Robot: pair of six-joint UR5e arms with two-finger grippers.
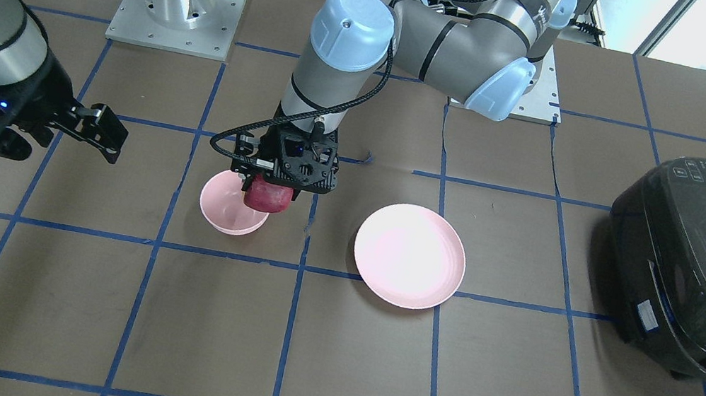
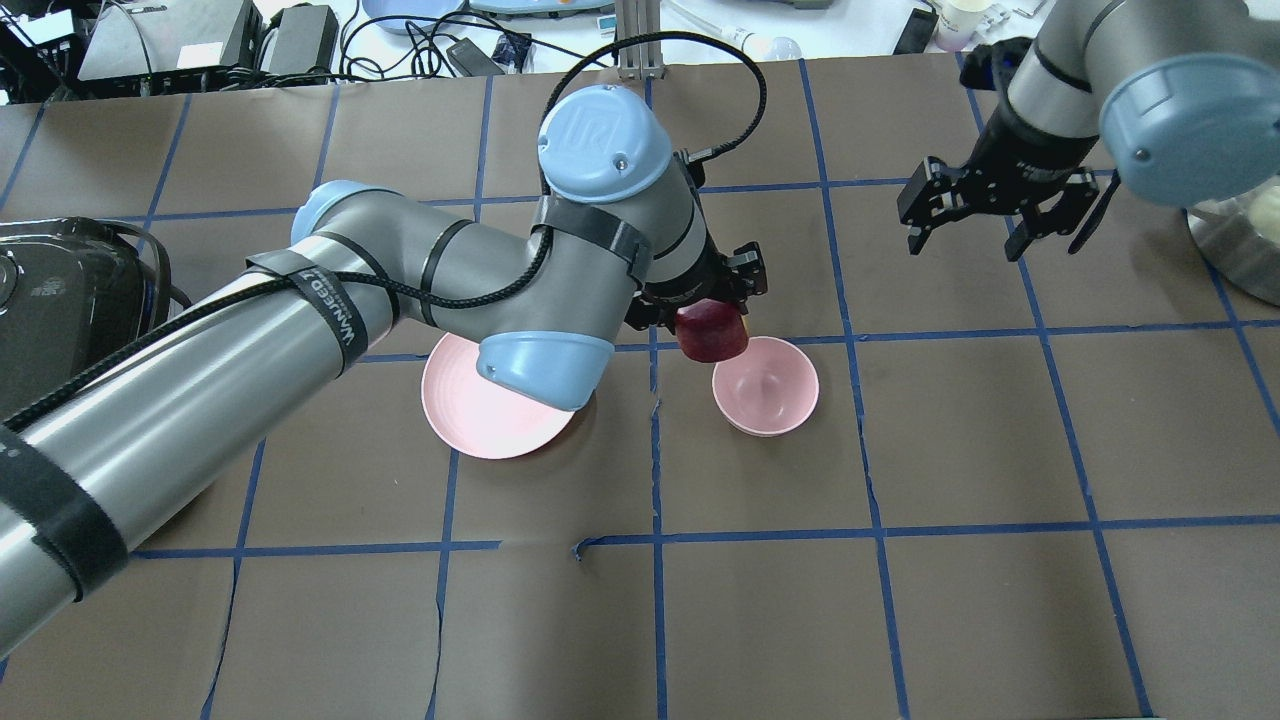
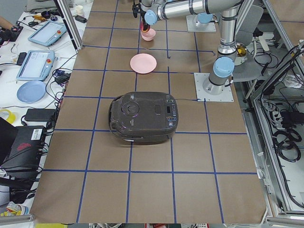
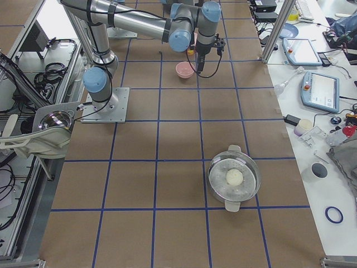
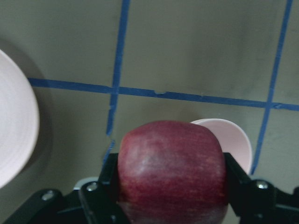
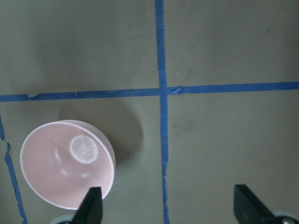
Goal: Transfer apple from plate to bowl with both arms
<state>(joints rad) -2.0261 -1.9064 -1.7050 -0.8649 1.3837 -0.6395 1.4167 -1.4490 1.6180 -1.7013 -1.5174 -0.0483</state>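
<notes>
Counted on tabletop (image 2: pixel 900 600): one bowl (image 2: pixel 800 400), one plate (image 2: pixel 470 420) near bowl. Pinched in left hand (image 1: pixel 270 188): one apple (image 5: pixel 172 168), raised over bowl's rim on plate side. Spread wide, holding nothing: right hand (image 2: pixel 1000 235), well apart from bowl, opposite plate. Two hands total.

Red apple (image 1: pixel 267 196) above bowl (image 1: pixel 227 213) rim; plate (image 1: pixel 410 255) nearby.

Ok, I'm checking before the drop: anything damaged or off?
Nothing spilled. The blue tape is torn between the plate and the bowl. The apple in the left gripper hangs over the bowl's rim, not its middle.
</notes>
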